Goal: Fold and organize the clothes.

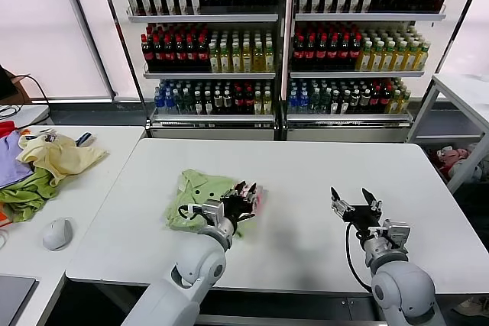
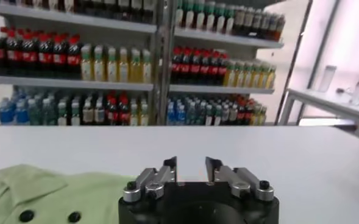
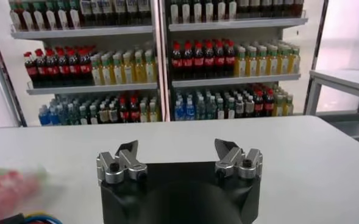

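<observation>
On the side counter (image 1: 99, 188) at 9 o'clock lay a crumpled heap of soft cloths: a pale yellow garment (image 1: 61, 154) on top, a darker green cloth (image 1: 27, 195) beneath it and a purple cloth (image 1: 11, 159) at the far edge. A rounded grey mouse (image 1: 57, 233) sat at 8 o'clock, near that heap. On the smooth white main counter (image 1: 306, 181), the light green T-shirt (image 1: 200, 198) lay folded into a rumpled, roughly square bundle left of centre, with 2 dark buttons showing on its cotton in the left wrist view and a red-and-white print at its 3 o'clock edge. The left gripper (image 1: 246, 192) hovered over that printed edge, its dark jaws a narrow gap apart and holding nothing. At 4 o'clock, the right gripper (image 1: 354, 201) hung above bare counter, well apart from the shirt, jaws spread wide. At 12 o'clock stood metal shelves (image 1: 286, 74) packed with rows of bottles.
</observation>
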`<control>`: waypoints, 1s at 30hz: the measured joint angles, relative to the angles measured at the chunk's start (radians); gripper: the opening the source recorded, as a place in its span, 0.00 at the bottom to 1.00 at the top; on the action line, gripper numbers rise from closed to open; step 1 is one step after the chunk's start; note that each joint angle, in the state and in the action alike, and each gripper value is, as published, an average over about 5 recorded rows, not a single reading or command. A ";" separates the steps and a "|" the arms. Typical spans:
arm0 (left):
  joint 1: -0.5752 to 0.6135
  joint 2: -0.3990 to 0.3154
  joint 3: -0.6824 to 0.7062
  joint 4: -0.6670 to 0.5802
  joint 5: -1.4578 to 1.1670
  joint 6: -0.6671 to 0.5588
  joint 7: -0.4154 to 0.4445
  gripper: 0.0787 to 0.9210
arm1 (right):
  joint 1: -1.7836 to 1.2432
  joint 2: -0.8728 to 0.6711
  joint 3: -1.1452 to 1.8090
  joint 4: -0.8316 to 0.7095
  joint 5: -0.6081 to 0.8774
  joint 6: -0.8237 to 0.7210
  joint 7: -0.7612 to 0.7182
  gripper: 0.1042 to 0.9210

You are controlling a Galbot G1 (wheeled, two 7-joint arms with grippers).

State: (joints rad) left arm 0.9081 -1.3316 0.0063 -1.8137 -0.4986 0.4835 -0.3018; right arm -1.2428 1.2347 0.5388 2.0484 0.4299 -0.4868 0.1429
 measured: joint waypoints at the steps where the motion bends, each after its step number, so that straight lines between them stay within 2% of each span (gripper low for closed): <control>1: 0.005 0.000 0.002 -0.008 0.001 -0.010 0.004 0.45 | 0.003 0.002 -0.004 -0.002 0.000 0.000 0.001 0.88; 7: 0.068 0.013 -0.027 -0.080 0.017 -0.061 0.014 0.65 | 0.028 0.021 -0.066 -0.025 -0.012 0.007 0.018 0.88; 14: 0.185 0.047 -0.132 -0.169 0.062 -0.120 -0.002 0.86 | 0.088 0.076 -0.214 -0.100 -0.052 0.027 0.059 0.88; 28: 0.407 0.070 -0.347 -0.279 0.113 -0.183 -0.035 0.88 | 0.246 0.238 -0.465 -0.335 -0.115 0.042 0.168 0.88; 30: 0.427 0.069 -0.362 -0.287 0.118 -0.186 -0.037 0.88 | 0.263 0.253 -0.481 -0.363 -0.117 0.038 0.182 0.85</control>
State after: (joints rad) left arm 1.3348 -1.2628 -0.3553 -2.1003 -0.3807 0.2972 -0.3386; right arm -0.9796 1.4880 0.0579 1.6855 0.3130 -0.4492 0.3254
